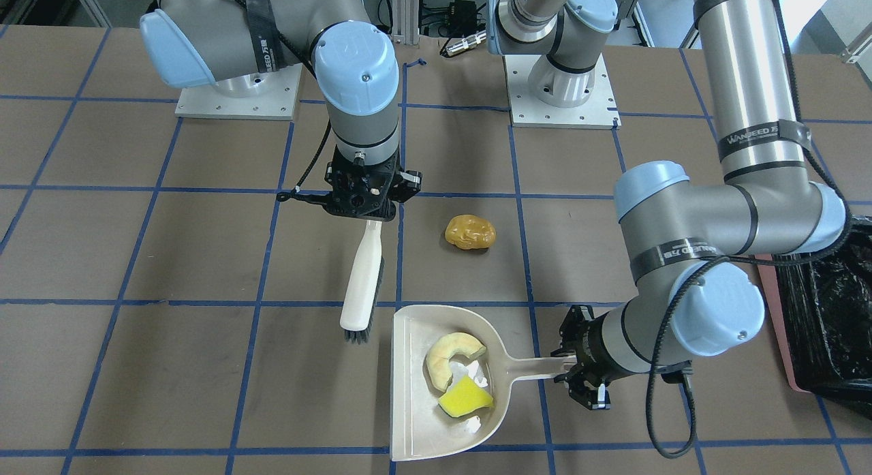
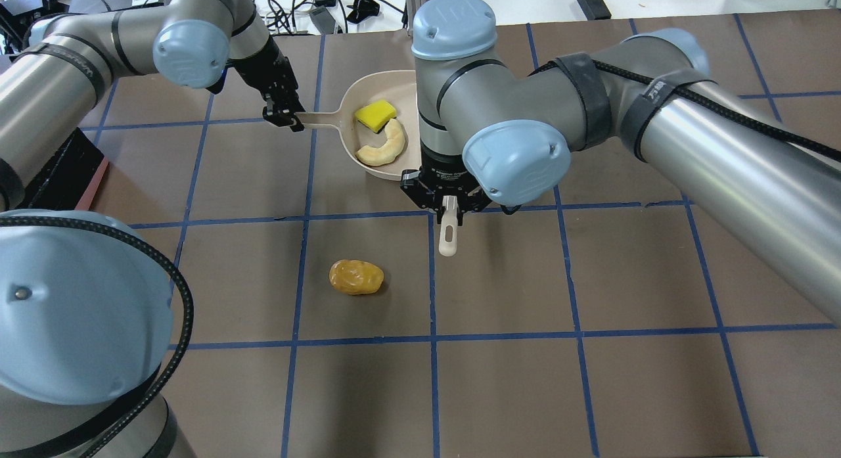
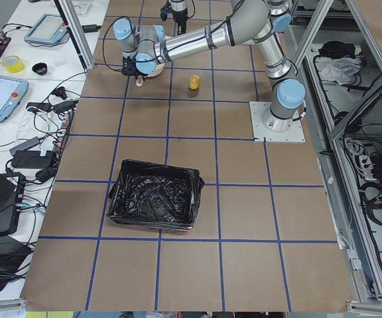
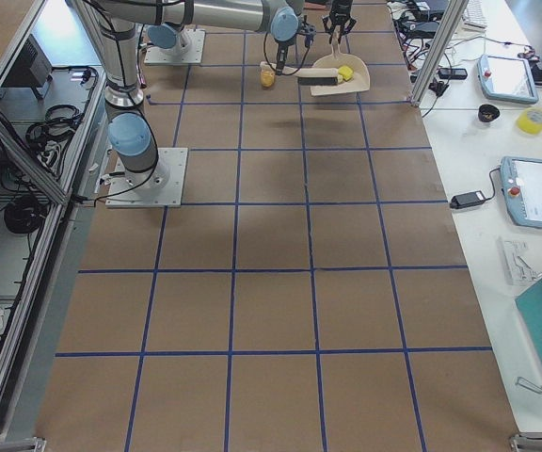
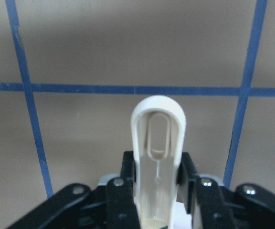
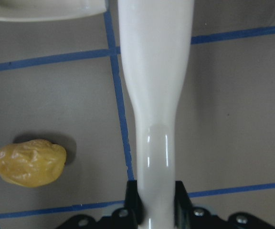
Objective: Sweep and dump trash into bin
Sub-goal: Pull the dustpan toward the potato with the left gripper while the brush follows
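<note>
Nearest the robot-side edge of the table [image 1: 204, 257], approx. mid-length: the orange-brown lump [image 1: 470, 232] lies alone on bare table inside one taped square, touching nothing.

Beside it, toward the table's right end, the right pincer [image 1: 371, 219] points down & is clamped tight on the top of the brush [image 1: 361, 284] handle. The wrist cam shows the white handle squeezed btwn both fingers, w/ the lump off to one side. The brush runs away from the robot toward the operators' edge, dark bristles at its far end. It stops just beside the open mouth of the dustpan [image 1: 409, 400], at the mouth's robot-side corner. Can't tell if the bristles touch the table.

Farther out, close to the operators' edge, is the beige dustpan, mouth facing the table's right end, handle pointing to the left end. In it are 2 of the 3 trash pcs: the pale crescent [image 1: 443, 356] on the robot side and the yellow wedge [image 1: 464, 396] beyond it, right against it. A few small white glare spots show next to them.

The left pincer [image 1: 567, 369] points almost straight down & is closed on the end of the pan handle. Its wrist cam shows the handle, w/ its hang slot, pinched btwn the fingers.

The bin [image 3: 154, 199] sits toward the table's left end, slightly nearer the operators' edge. It has a crinkly black bag liner w/ a pink side showing, and it is well apart from the dustpan, the left arm's elbow btwn them.
</note>
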You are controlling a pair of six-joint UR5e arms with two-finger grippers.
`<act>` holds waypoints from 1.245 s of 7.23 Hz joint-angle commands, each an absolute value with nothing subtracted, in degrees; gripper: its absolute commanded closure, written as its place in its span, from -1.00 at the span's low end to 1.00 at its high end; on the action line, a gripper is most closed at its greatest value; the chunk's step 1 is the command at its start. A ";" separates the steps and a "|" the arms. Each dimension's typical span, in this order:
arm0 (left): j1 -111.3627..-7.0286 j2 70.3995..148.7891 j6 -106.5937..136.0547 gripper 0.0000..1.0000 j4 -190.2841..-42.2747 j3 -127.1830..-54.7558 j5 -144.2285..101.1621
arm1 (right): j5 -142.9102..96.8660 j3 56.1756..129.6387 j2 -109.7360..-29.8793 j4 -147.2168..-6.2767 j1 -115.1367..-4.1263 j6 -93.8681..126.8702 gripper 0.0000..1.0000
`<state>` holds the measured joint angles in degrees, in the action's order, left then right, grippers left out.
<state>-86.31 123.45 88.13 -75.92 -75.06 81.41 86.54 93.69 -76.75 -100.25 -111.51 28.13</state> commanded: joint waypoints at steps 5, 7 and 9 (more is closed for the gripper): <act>-77.37 120.07 78.77 1.00 -80.59 -75.58 82.00 | 86.22 99.93 -79.89 -99.76 -118.38 35.94 1.00; -73.24 118.92 71.57 1.00 -84.80 -76.46 84.27 | 86.22 100.11 -79.54 -99.41 -121.71 39.28 1.00; -70.24 117.52 68.39 1.00 -83.77 -82.67 88.23 | 86.13 102.64 -79.71 -99.75 -124.00 41.48 1.00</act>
